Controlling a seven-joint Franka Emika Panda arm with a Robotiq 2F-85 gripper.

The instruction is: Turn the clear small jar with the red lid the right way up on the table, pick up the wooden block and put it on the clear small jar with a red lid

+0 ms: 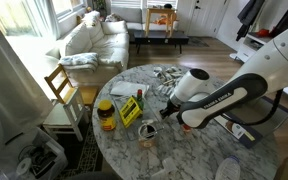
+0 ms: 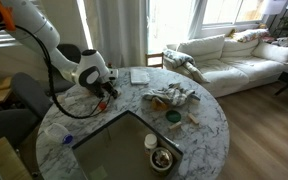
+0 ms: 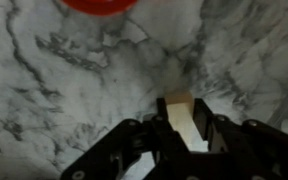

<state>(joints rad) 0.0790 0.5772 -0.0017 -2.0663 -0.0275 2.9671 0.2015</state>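
My gripper [image 3: 187, 135] is closing on the wooden block [image 3: 184, 118], a pale, upright piece between the two black fingers above the table [image 3: 64, 80]. The red lid of the clear small jar [image 3: 102, 5] shows at the top edge of the wrist view, ahead of the block and apart from it. The jar's body is out of frame, so I cannot tell how it stands. In both exterior views the arm reaches low over the white marble-look table [image 1: 209, 150] [image 2: 134, 112], with the gripper [image 1: 168, 112] [image 2: 106, 90] close to the top.
A bigger yellow-lidded jar [image 1: 106, 113] [image 2: 162, 158] and a yellow packet [image 1: 130, 110] stand on the table. A crumpled striped cloth lies further off. An open box with dark edges lies on the top. A wooden chair [image 1: 62, 95] stands beside the table.
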